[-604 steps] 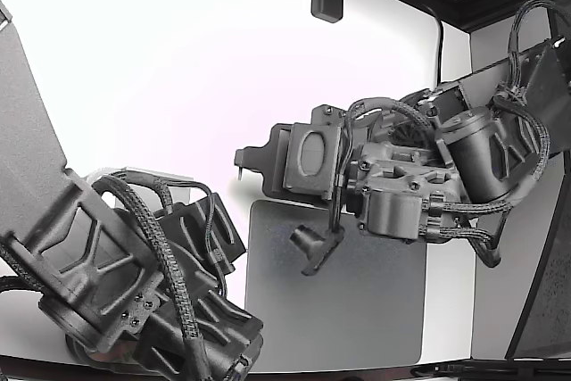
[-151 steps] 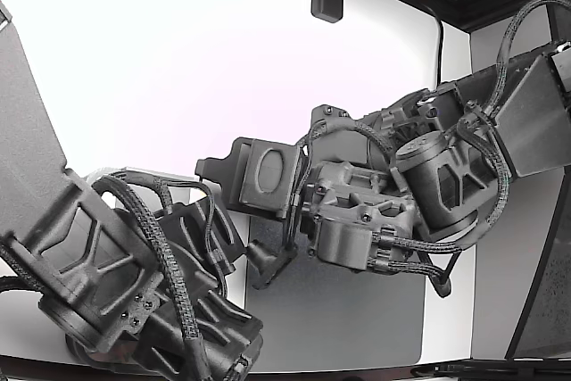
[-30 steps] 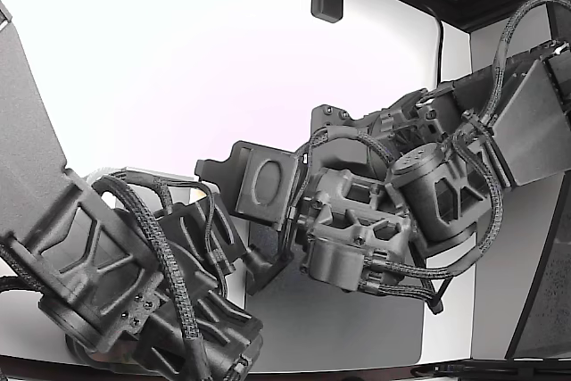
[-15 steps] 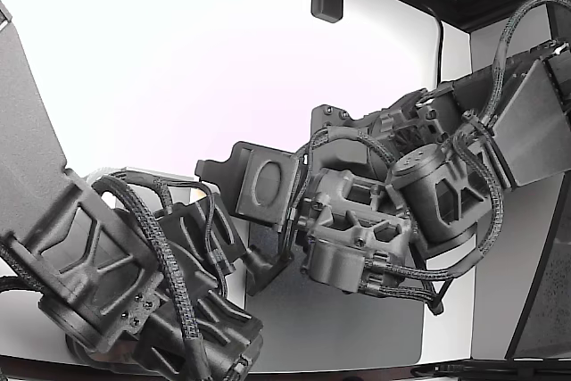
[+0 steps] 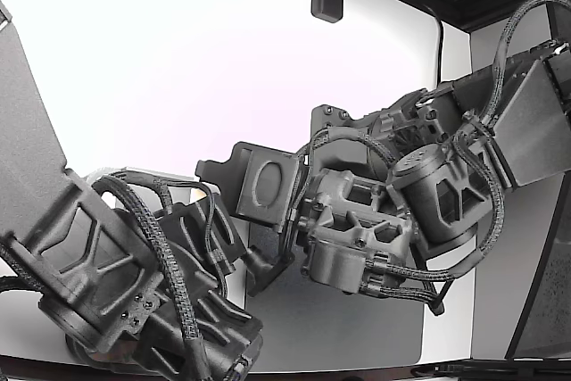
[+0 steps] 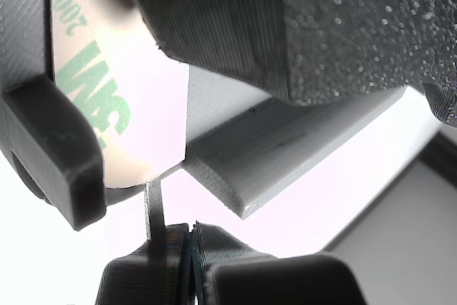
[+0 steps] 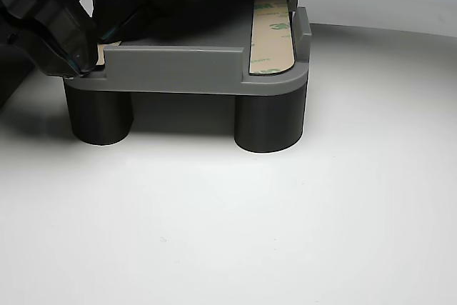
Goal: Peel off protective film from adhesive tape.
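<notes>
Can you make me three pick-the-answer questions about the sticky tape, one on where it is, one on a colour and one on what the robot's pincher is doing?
1. In the other view, where is the tape strip?
A. On top of the grey holder, by its right end
B. Flat on the white table
C. Under the holder's legs

2. What colour is the print on the tape's cover?
A. Red
B. Green
C. Blue

3. What is the gripper doing in the wrist view?
A. Wide open, far from the tape
B. Holding a cup
C. Closed on a thin film tab

Answers:
1. A: the tape strip lies on the grey holder.
2. B: the print is green.
3. C: the gripper pinches the film tab at the tape's end.
</notes>
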### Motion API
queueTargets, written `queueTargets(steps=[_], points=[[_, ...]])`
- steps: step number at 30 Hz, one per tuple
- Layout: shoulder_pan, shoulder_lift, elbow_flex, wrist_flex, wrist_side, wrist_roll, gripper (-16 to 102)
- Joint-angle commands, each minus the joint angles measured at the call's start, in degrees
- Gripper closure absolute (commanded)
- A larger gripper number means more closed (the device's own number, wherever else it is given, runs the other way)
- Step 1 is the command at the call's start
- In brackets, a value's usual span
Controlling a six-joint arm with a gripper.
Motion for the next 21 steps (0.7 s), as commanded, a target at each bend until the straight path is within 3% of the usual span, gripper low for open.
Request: queueTargets(steps=[1, 21], points=[[-0.26, 1.41, -1.93, -0.18, -0.09, 0.0, 96], [-0.18, 1.23, -2.37, -0.09, -0.18, 0.35, 96]])
